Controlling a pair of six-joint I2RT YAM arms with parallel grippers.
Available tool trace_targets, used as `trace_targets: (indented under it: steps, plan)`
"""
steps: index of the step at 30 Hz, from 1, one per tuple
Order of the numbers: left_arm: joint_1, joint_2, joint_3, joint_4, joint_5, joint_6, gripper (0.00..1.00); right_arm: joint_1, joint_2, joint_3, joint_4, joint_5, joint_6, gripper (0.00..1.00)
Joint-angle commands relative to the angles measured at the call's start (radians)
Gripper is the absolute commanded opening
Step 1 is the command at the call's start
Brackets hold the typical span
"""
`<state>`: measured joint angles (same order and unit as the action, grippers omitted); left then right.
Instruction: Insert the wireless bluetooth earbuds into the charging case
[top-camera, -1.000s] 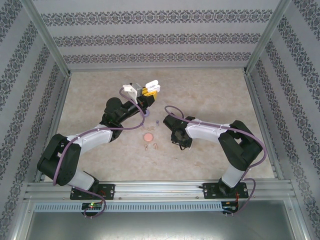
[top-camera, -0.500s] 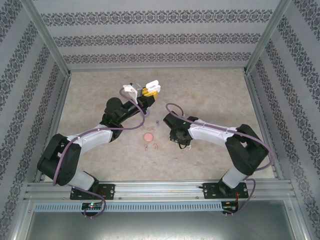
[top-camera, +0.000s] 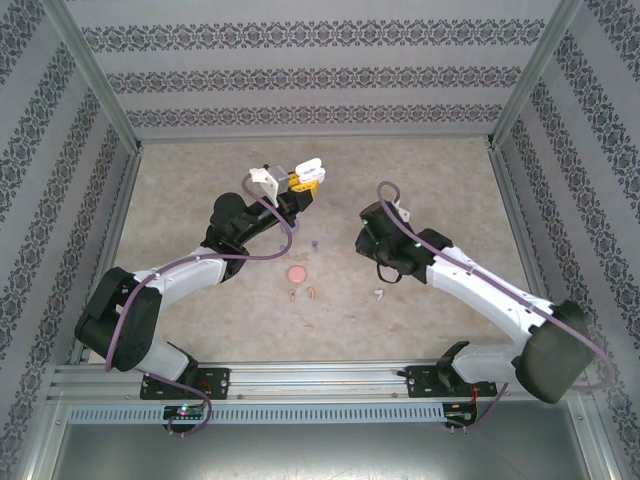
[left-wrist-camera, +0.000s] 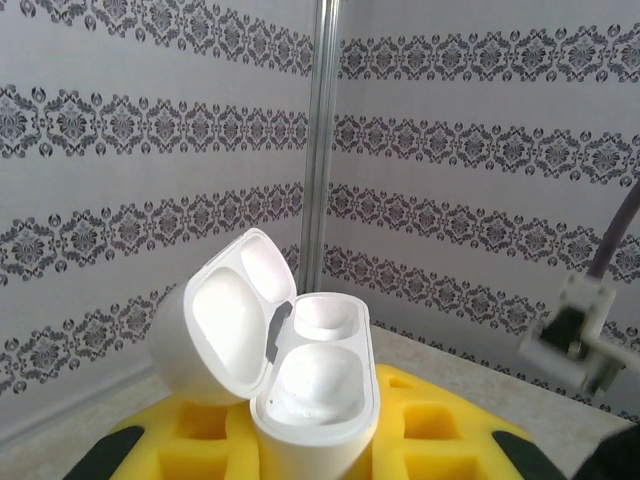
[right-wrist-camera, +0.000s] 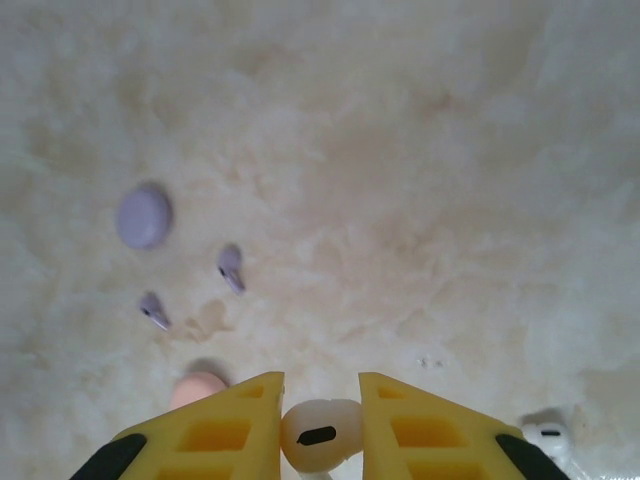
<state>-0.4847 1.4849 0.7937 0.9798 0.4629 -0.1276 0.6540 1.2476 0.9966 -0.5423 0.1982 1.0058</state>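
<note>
The left gripper (left-wrist-camera: 315, 455) is clamped on one white charging case (left-wrist-camera: 318, 375). Its lid is flipped open and both wells are empty. The right gripper (right-wrist-camera: 321, 395) pinches one white earbud (right-wrist-camera: 320, 435) in the narrow gap between its yellow fingers (right-wrist-camera: 215, 432). A second white earbud (right-wrist-camera: 545, 437) lies just right of it. Ahead and to its left lie two purplish earbuds (right-wrist-camera: 230, 267) (right-wrist-camera: 153, 310) and one purple case (right-wrist-camera: 143, 215). One pink case (right-wrist-camera: 200, 385) sits by its left finger. Two pinkish earbuds (top-camera: 292, 294) (top-camera: 311, 293) lie well to its left.
</note>
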Motion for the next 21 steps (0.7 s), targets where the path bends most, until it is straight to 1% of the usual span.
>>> trace_targets:
  steps: [1, 7, 10, 12, 15, 17, 21]
  plan:
    - [-0.011, -0.015, 0.038, 0.041, 0.032, 0.053, 0.00, -0.031, -0.066, 0.086, 0.010, 0.022, -0.101, 0.23]
    - [-0.014, -0.003, 0.052, 0.028, 0.097, 0.120, 0.00, -0.066, -0.101, 0.237, 0.065, -0.017, -0.221, 0.23]
    - [-0.023, 0.002, 0.061, 0.005, 0.115, 0.188, 0.00, -0.074, -0.096, 0.305, 0.124, -0.054, -0.268, 0.23]
    - [-0.036, 0.003, 0.076, -0.031, 0.103, 0.254, 0.00, -0.076, -0.093, 0.341, 0.172, -0.082, -0.296, 0.24]
    - [-0.054, 0.008, 0.105, -0.090, 0.076, 0.341, 0.00, -0.076, -0.089, 0.370, 0.246, -0.122, -0.327, 0.23]
    - [-0.061, 0.019, 0.130, -0.123, 0.069, 0.374, 0.00, -0.076, -0.091, 0.369, 0.301, -0.147, -0.337, 0.24]
    - [-0.077, 0.047, 0.178, -0.158, 0.073, 0.380, 0.00, -0.076, -0.091, 0.342, 0.409, -0.182, -0.346, 0.24]
